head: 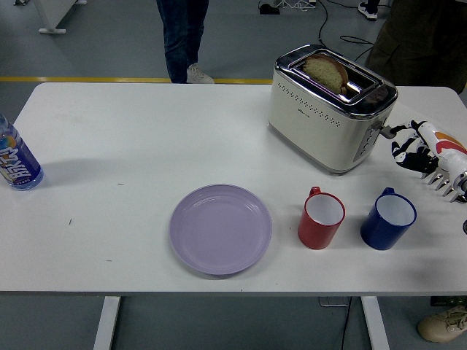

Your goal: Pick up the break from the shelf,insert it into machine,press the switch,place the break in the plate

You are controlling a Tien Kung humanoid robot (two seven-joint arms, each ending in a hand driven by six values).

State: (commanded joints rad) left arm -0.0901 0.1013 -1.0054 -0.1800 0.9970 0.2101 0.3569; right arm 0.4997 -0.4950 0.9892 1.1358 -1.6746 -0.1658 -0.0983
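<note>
- A white table (146, 138) fills most of the view, its near edge running along the bottom.
- Two white table legs (107, 322) show beneath the near edge, at 7 and 5 o'clock.
- The floor (102, 44) beyond the table is smooth grey.
- A yellow line (73, 79) crosses the floor at 10 o'clock, just behind the table's far edge.
- At 11 o'clock, a white furniture base (55, 18) stands on the floor.
- At 1 o'clock, black cables (321, 11) lie on the floor.
- Light is even and soft.
</note>
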